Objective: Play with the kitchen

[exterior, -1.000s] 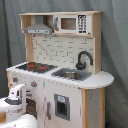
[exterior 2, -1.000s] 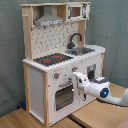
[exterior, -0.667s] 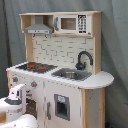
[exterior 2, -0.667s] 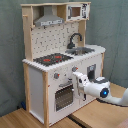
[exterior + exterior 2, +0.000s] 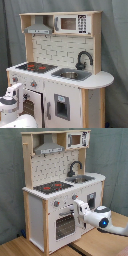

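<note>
We see the kitchen [image 5: 57, 70] standing upright in both exterior views, its base on a wooden surface [image 5: 95, 240] in the second exterior view. On its worktop the red-ringed hob [image 5: 52, 187] lies toward the second exterior view's left, the sink [image 5: 82, 178] with its black faucet [image 5: 75, 167] toward the second exterior view's right. The grey hood [image 5: 38, 29] hangs above the hob, in front of the pegboard back [image 5: 52, 165].

Our gripper [image 5: 79, 206] reaches in from the second exterior view's right and sits at the front of the kitchen, at the windowed oven door's handle, near the knobs [image 5: 56, 204]. The fingers are closed on the handle, but we cannot tell whether they touch the front panel. In the first exterior view the arm [image 5: 11, 102] shows at the lower left, in front of the oven door.
</note>
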Robot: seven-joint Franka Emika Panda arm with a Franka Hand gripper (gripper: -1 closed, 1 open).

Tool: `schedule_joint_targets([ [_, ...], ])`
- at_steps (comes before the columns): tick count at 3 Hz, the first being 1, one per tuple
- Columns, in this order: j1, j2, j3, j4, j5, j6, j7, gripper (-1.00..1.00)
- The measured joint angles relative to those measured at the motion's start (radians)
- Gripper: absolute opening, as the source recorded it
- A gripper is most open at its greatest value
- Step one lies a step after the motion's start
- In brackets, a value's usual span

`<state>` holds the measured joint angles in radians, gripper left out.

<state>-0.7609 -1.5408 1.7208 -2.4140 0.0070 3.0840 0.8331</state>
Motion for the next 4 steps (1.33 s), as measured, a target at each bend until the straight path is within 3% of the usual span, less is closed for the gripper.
schedule_joint_targets([
  [4, 0.111, 0.005, 0.000, 0.097, -0.024, -0.388, 0.079, -1.00],
])
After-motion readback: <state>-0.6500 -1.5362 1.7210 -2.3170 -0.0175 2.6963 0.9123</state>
